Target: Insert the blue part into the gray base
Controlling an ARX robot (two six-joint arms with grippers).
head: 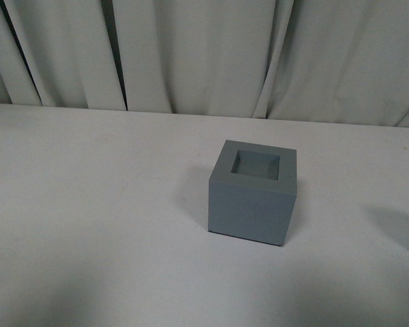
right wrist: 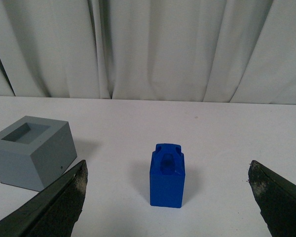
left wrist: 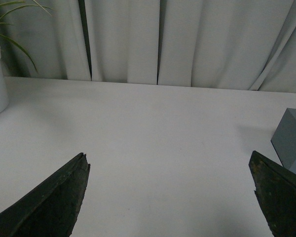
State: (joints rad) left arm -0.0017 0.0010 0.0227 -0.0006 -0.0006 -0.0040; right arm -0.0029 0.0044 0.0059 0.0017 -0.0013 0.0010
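With right gripper [right wrist: 167, 165] and left gripper [left wrist: 167, 155] both spread empty, an off-centre close could topple the upright blue part [right wrist: 166, 183] near the gray base [right wrist: 32, 153].

I look at all three of my camera views and I can't find any words, numbers, labels or signs to read on anything here.

Lab-like test setup: bare white table [head: 88, 225], pale curtain [head: 204, 48] backdrop.
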